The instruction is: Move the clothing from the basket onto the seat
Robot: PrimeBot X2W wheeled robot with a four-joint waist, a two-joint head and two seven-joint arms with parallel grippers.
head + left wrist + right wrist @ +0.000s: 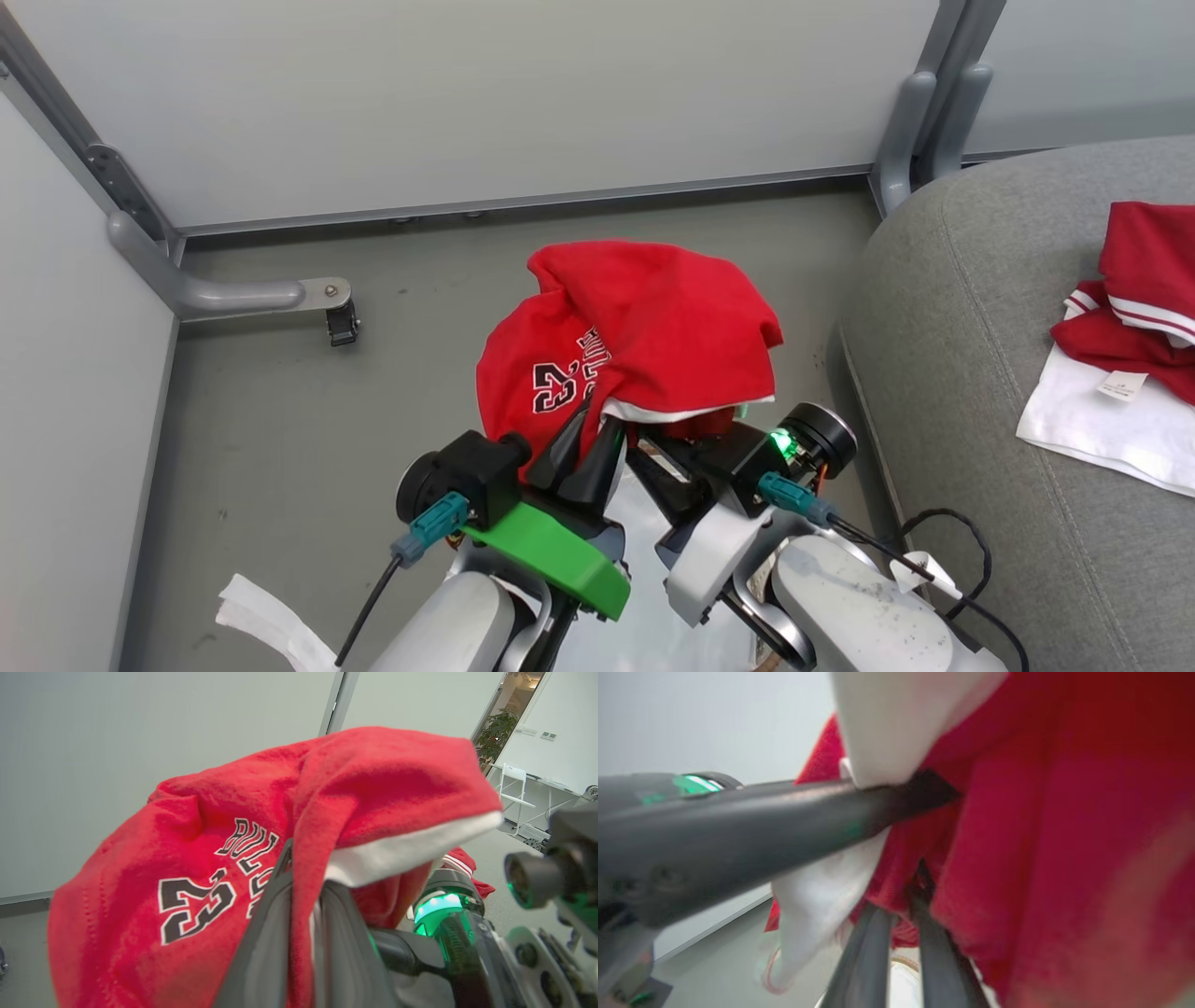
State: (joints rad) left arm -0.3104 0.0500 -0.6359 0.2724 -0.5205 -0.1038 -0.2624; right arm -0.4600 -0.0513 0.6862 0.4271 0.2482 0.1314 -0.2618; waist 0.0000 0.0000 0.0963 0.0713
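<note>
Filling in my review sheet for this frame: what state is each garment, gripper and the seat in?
red jersey: held up in the air, draped over both grippers, number print showing.
left gripper: shut on the red jersey.
right gripper: shut on the red jersey, tips buried in its folds.
red-and-white garments: lying crumpled on the seat.
seat: bearing those garments.
</note>
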